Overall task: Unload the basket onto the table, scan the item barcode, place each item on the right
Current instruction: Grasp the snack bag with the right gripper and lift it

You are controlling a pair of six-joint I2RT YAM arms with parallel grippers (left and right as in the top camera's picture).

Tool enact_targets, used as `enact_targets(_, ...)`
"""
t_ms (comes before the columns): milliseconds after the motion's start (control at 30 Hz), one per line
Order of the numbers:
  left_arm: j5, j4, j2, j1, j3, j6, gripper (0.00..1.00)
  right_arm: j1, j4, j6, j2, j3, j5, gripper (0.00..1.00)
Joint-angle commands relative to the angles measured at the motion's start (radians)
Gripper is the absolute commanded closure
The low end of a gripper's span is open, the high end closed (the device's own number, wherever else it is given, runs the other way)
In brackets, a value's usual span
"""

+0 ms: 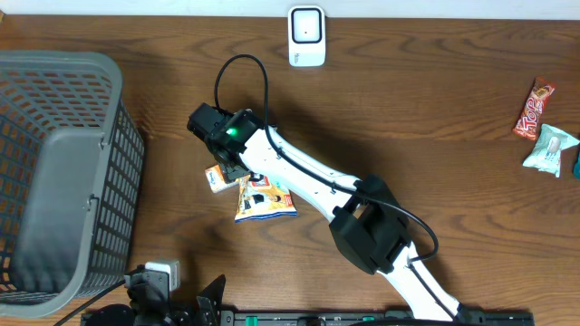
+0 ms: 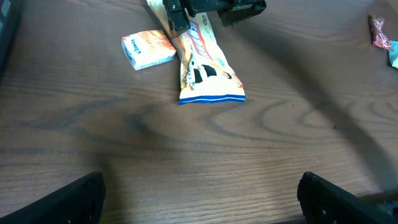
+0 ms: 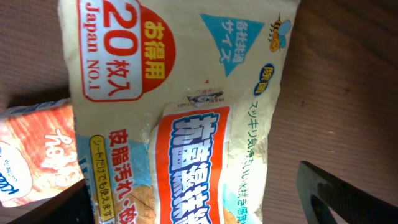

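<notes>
R claw (image 1: pixel 231 167) wide over wipes pkt (image 1: pixel 263 199), nothing held, L claw (image 2: pixel 202 199) wide & empty; risk: orange pack (image 1: pixel 216 178) just beside gets pinched too, or slick pkt skids on closing.

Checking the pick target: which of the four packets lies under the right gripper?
The cream wipes pack, blue-edged, mid-table; the orange packet lies beside it, the red packet and teal packet far away.

The basket (image 1: pixel 127 181) stands at the table's (image 1: pixel 435 91) left end, and the scanner (image 1: pixel 306 36) at the far edge, near the middle. The wipes packet (image 1: pixel 267 201) lies on the table right of the basket, with a small carton (image 1: pixel 216 178) touching its left side. A snack bar (image 1: pixel 533 109) and a wrapper (image 1: pixel 550 149) lie close together at the right end.
</notes>
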Motion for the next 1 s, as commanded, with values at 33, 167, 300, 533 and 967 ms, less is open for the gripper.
enact_targets(33,0.002,0.0,-0.007,-0.004,0.005,0.018,0.02,-0.003,-0.002,0.041,-0.028,-0.002,0.062,0.11)
enact_targets(167,0.002,0.0,-0.007,-0.004,0.005,0.017,0.02,-0.003,0.019,0.072,-0.022,-0.041,0.061,0.13)
enact_targets(300,0.002,0.0,-0.007,-0.004,0.005,0.018,0.02,-0.003,0.051,0.091,-0.022,-0.092,0.061,0.14)
enact_targets(533,0.002,0.0,-0.007,-0.004,0.005,0.018,0.02,-0.003,0.071,0.109,-0.022,-0.146,0.061,0.15)
enact_targets(967,0.002,0.0,-0.007,-0.004,0.005,0.018,0.02,-0.003,0.078,0.128,-0.022,-0.147,0.061,0.41)
